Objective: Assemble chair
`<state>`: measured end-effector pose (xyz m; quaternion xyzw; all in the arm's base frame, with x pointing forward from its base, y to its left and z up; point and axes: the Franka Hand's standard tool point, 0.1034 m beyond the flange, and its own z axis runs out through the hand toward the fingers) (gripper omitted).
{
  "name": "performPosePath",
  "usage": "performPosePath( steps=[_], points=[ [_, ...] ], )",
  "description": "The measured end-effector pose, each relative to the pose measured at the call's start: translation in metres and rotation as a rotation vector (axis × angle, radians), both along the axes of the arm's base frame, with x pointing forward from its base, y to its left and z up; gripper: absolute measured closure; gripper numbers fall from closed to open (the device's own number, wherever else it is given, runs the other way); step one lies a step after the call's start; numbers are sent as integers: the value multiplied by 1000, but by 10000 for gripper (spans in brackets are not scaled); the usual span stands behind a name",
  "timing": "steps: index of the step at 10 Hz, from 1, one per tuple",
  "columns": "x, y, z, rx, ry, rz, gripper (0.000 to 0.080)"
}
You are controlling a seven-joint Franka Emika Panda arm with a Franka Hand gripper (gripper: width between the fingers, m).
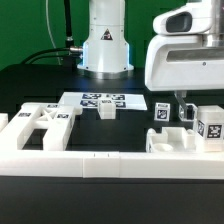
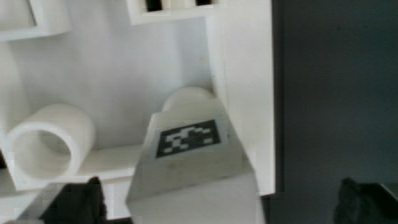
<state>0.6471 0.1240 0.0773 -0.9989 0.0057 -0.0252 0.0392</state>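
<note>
**A:** How do the jaws stand?

**B:** Spread wide, with nothing held.

**A:** And the chair [image 1: 60, 118]?

**B:** It's in loose parts on the dark surface [image 1: 20, 90]. Well off to the exterior view's left of the jaws lies a flat crossed piece [image 1: 40, 125]. Nearer is a small block [image 1: 107, 109], and just beside them a tagged block [image 1: 160, 112]. Below, between them, is a tagged end piece [image 1: 210, 122].

**A:** What about the wrist view?

**B:** A tagged upright piece [image 2: 187, 140] stands below, between the fingertips [image 2: 80, 200] and clear of both.
</note>
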Motion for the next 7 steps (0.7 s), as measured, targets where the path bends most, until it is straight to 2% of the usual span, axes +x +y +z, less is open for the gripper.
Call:
performPosePath(
  steps=[3, 7],
  points=[
    [0, -2, 0, -64, -20, 339, 150],
    [-1, 3, 1, -89, -9, 653, 150]
  ],
)
